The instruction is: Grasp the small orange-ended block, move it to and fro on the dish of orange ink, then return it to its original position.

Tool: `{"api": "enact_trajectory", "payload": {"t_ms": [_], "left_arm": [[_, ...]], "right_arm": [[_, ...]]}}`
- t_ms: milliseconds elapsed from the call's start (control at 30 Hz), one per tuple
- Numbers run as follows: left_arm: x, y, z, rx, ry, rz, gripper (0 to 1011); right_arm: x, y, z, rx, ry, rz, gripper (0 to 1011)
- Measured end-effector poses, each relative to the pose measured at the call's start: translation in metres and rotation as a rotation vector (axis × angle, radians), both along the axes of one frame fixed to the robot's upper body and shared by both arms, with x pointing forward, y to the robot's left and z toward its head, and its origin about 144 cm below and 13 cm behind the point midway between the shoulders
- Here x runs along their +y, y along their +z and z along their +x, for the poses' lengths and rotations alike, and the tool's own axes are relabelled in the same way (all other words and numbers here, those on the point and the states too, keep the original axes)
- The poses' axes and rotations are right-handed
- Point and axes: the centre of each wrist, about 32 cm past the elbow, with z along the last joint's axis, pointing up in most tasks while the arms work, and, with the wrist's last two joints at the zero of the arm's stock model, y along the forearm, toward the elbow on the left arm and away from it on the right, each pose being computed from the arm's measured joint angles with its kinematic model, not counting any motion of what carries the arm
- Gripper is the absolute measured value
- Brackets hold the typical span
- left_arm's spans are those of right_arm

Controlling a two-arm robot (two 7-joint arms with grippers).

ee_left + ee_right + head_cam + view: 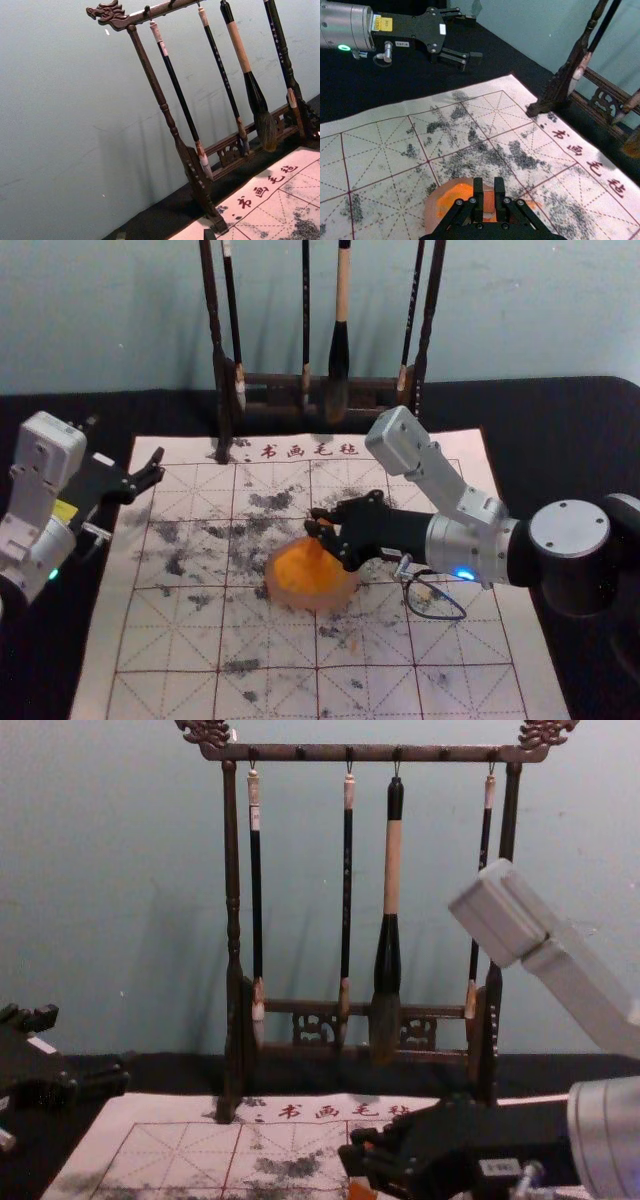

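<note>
Pale blue-green wall behind; gridded mat spread beneath right claw. Claw narrowed to block's width, small orange-ended block pinched between its fingers. Dish sat below claw, orange ink in it; contact unclear. Left claw idled well apart, leftward of right claw, fingers spread. Step in hand: likely inking. Next move called for level to-and-fro strokes, grip firm, then lift and return.

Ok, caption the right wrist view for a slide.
Right gripper pinching an orange block over a dish of orange ink, left gripper open in the background.
</note>
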Motion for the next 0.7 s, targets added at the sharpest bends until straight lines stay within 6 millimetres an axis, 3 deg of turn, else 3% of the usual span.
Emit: {"api": "enact_trajectory", "payload": {"t_ms": [700], "left_arm": [[0.0, 0.0, 0.0, 0.0, 0.0, 0.0, 1001]], "right_arm": [[-0.017, 0.0, -0.013, -0.006, 0.02, -0.004, 126]]}}
